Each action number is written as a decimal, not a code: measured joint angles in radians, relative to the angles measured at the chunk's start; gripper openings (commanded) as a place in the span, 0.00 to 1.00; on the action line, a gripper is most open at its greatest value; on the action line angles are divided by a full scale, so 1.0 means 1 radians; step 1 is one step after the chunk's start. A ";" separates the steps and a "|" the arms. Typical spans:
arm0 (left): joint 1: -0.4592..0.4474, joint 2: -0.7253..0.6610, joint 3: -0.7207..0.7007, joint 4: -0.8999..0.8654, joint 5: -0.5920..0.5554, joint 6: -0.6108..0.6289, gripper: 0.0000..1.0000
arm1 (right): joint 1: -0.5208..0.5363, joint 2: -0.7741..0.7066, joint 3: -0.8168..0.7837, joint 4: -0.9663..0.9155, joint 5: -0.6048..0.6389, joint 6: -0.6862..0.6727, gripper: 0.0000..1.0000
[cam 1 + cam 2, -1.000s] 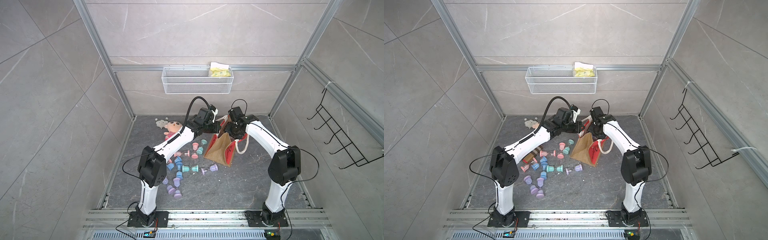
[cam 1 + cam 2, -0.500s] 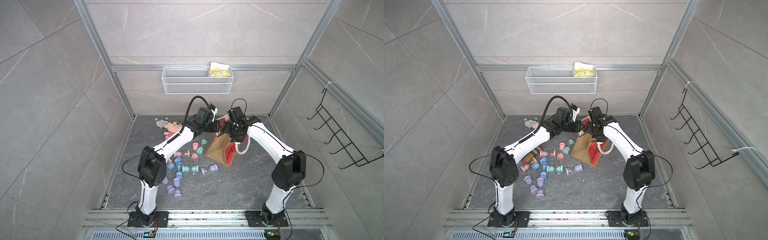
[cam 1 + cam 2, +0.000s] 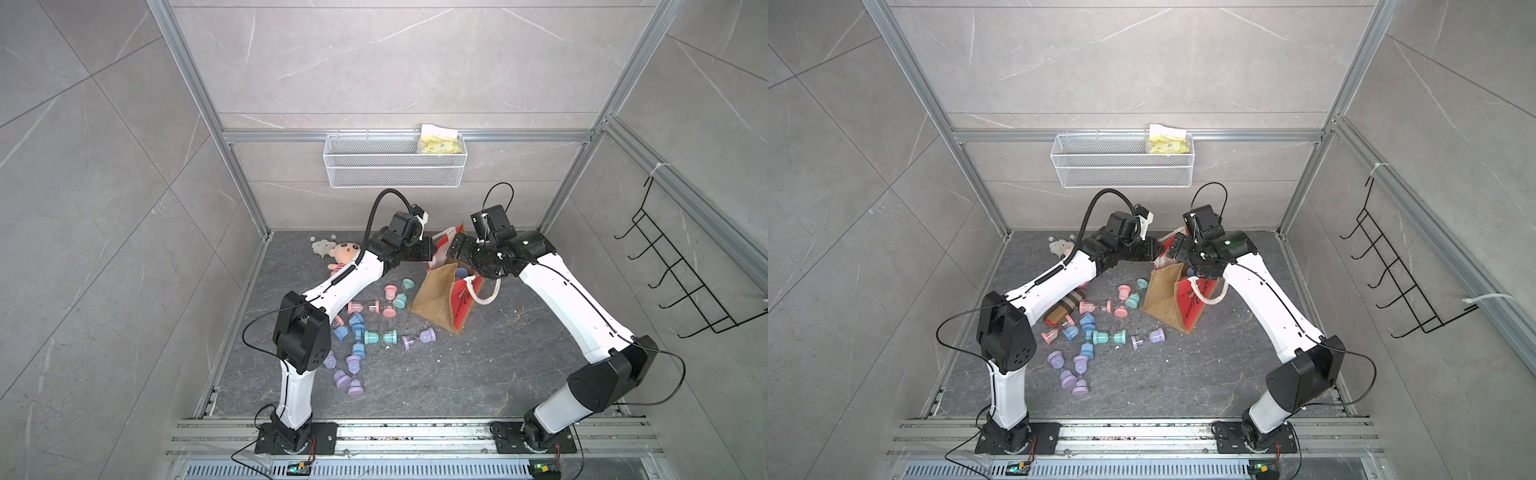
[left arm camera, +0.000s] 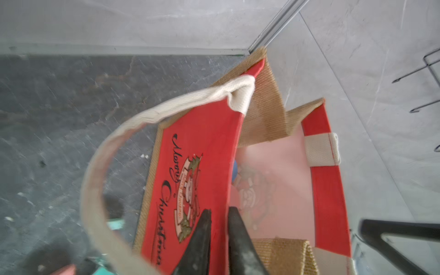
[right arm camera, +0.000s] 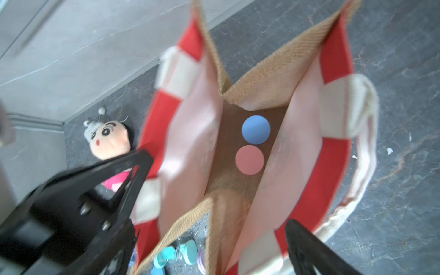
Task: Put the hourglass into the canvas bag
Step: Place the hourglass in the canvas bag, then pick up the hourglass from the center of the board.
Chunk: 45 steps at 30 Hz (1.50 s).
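The canvas bag (image 3: 446,293) stands upright on the dark floor with its mouth open, red panels and burlap sides showing. At its bottom stand two hourglasses, seen end-on as a blue cap (image 5: 256,129) and a pink cap (image 5: 249,160). My right gripper (image 5: 215,228) hovers over the mouth, open wide and empty. My left gripper (image 4: 220,210) straddles the rim of the printed red panel (image 4: 202,147), its fingers slightly apart. Both top views show the two grippers meeting at the bag's top. Several pastel hourglasses (image 3: 376,336) lie on the floor left of the bag.
A plush doll (image 3: 345,255) lies at the back left, and a plaid pouch (image 3: 1065,307) lies under the left arm. A white wire basket (image 3: 395,160) holding a yellow packet hangs on the back wall. A black hook rack (image 3: 681,282) hangs on the right wall.
My right gripper has spread wider above the bag's mouth. My left gripper's fingers, which were shut on the red panel, have parted a little. The bag still stands in the same place.
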 measured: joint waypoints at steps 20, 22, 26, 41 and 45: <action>0.058 -0.517 -0.349 -0.057 -0.213 0.020 1.00 | 0.420 -0.196 -0.118 -0.098 0.076 -0.311 0.92; 0.058 -0.590 -0.418 -0.074 -0.245 0.014 1.00 | 0.477 -0.151 -0.154 -0.112 0.103 -0.336 0.90; 0.058 -0.697 -0.543 -0.096 -0.276 -0.007 1.00 | 0.562 -0.061 -0.259 -0.097 0.146 -0.377 0.89; 0.058 -0.926 -0.752 -0.169 -0.428 -0.074 1.00 | 0.578 0.188 -0.370 0.007 0.198 -0.144 1.00; 0.058 -0.926 -0.775 -0.169 -0.440 -0.084 1.00 | 0.578 0.209 -0.410 0.060 0.198 -0.073 1.00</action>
